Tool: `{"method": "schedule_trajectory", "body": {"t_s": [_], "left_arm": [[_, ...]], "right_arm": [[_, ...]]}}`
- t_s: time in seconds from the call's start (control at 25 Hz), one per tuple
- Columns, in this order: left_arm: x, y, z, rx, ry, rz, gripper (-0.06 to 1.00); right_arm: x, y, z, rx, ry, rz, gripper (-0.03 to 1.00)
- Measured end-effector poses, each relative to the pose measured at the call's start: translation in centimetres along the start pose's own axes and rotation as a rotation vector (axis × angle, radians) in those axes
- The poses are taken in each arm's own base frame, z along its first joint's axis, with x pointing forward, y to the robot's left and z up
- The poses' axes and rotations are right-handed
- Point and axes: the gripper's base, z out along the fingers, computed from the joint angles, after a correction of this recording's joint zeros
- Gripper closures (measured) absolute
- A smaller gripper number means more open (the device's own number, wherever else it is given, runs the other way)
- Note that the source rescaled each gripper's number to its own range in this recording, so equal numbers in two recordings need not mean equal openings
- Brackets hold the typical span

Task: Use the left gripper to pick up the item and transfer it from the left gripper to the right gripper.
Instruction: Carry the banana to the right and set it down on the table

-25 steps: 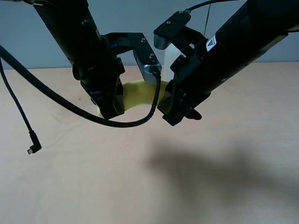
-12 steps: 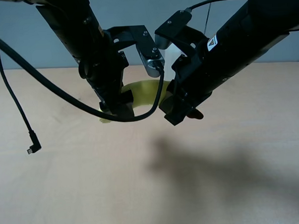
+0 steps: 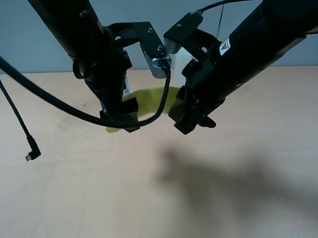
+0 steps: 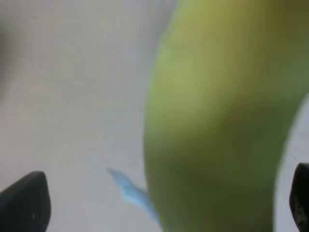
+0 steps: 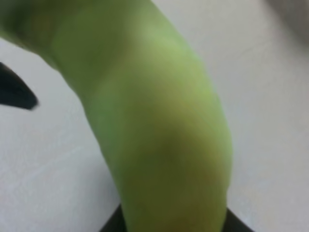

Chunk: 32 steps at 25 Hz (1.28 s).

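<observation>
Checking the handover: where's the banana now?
Centre of the exterior high view: the banana is held by the right gripper, left gripper open around it.

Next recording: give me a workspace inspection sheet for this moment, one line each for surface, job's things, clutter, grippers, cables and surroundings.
Surface: light wooden tabletop, with the arms' shadows across it.
Job's things: yellow plush banana, spanning between the two grippers, apparently off the tabletop.
Clutter: a white shape behind the arms, mostly hidden; a blue-and-white object partly showing behind the left gripper.
Grippers: left gripper open, fingers spread either side of the banana; right gripper shut on the banana's other end.
Cables: loose black cable with dangling plug hanging off the left arm; a loop sags under the left gripper.
Surroundings: grey-blue wall panels behind the table.
</observation>
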Motion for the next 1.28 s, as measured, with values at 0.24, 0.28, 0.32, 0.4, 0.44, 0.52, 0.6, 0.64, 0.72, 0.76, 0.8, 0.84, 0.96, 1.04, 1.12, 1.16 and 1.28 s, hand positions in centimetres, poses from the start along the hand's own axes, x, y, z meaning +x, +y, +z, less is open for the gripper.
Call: {"method": "schedule_trajectory", "body": {"t_s": [0.24, 0.28, 0.32, 0.4, 0.44, 0.52, 0.6, 0.64, 0.72, 0.76, 0.8, 0.84, 0.96, 1.04, 1.12, 1.16, 1.28], "left_arm": [[0.8, -0.8, -3.8, -0.039, -0.038, 0.017, -0.05], [1.0, -1.0, -4.3, -0.041, -0.041, 0.019, -0.05], [1.2, -1.2, -5.0, -0.046, -0.048, 0.021, -0.05], [1.7, -1.7, -6.3, -0.050, -0.056, 0.023, -0.05], [1.9, -2.0, -7.0, -0.054, -0.063, 0.018, -0.05], [2.4, -2.3, -8.3, -0.075, -0.082, -0.004, -0.05], [3.0, -2.6, -9.7, -0.118, -0.102, -0.037, -0.05], [3.3, -2.7, -10.5, -0.142, -0.114, -0.055, -0.05], [4.1, -3.1, -12.0, -0.184, -0.129, -0.093, -0.05], [4.5, -3.3, -12.7, -0.199, -0.136, -0.107, -0.05], [4.9, -3.6, -13.4, -0.211, -0.148, -0.122, -0.05], [5.3, -3.8, -14.0, -0.218, -0.155, -0.142, -0.05], [6.7, -5.0, -16.0, -0.229, -0.180, -0.190, -0.05], [7.7, -5.8, -17.2, -0.234, -0.197, -0.213, -0.05], [8.8, -6.6, -18.3, -0.233, -0.203, -0.236, -0.06], [9.2, -6.9, -18.8, -0.241, -0.222, -0.245, -0.06], [10.7, -8.1, -20.3, -0.263, -0.288, -0.287, -0.06]], "right_arm": [[0.0, 0.0, 0.0, 0.000, 0.000, 0.000, 0.95], [0.0, 0.0, 0.0, 0.000, 0.000, 0.000, 0.95], [0.0, 0.0, 0.0, 0.000, 0.000, 0.000, 0.95], [0.0, 0.0, 0.0, 0.000, 0.000, 0.000, 0.95], [0.0, 0.0, 0.0, 0.000, 0.001, 0.000, 0.95], [0.0, 0.0, 0.0, -0.002, 0.003, 0.000, 0.95], [0.0, 0.0, 0.0, -0.002, 0.003, 0.000, 0.95], [0.0, 0.0, 0.0, -0.002, 0.003, 0.000, 0.95], [0.0, 0.0, 0.0, -0.002, 0.004, 0.000, 0.95], [0.0, 0.0, 0.0, -0.002, 0.004, 0.000, 0.95], [0.0, 0.0, 0.0, -0.002, 0.004, 0.000, 0.95], [0.0, 0.0, 0.0, -0.002, 0.005, 0.000, 0.95], [0.0, 0.0, 0.0, -0.003, 0.005, 0.000, 0.95], [0.1, 0.0, 0.0, -0.003, 0.006, 0.000, 0.95], [0.1, 0.0, 0.0, -0.003, 0.006, 0.000, 0.95], [0.1, 0.0, 0.0, -0.004, 0.008, 0.000, 0.95], [0.1, 0.0, 0.0, -0.005, 0.010, 0.000, 0.95]]}}
